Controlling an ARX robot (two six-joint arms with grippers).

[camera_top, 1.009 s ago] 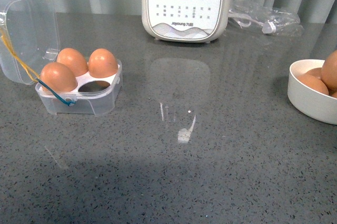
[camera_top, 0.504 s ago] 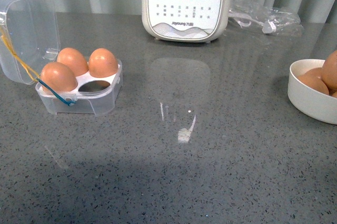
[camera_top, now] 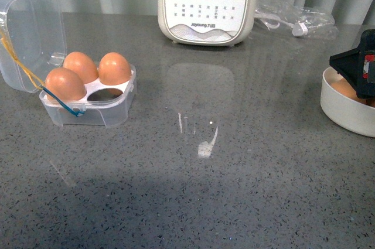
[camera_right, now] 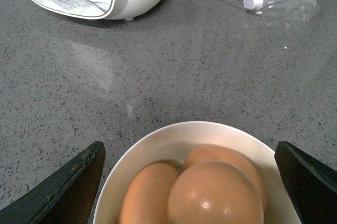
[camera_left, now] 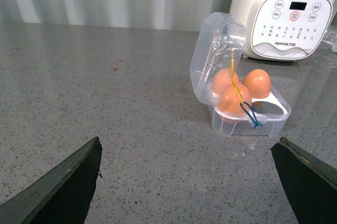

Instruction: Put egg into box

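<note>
Left wrist view alone shows the left end effector (camera_left: 188, 144): fingers spread wide, nothing held, above bare worktop (camera_left: 105, 103). Box (camera_top: 88, 103) at left, lid up: three boxed eggs (camera_top: 114, 68), near-right slot vacant. Front view: right end effector (camera_top: 356, 70) masks the bowl (camera_top: 343, 114) at right. Right wrist view shows three inside, uppermost egg (camera_right: 216, 195) between wide-open, empty fingers.

open box (camera_top: 111, 114) at left holds three eggs (camera_top: 114, 68), with one slot (camera_top: 108, 93) bare. right gripper (camera_top: 355, 68) hangs over the bowl (camera_top: 345, 117) at the right edge. cooker (camera_top: 205, 6) stands behind.
</note>
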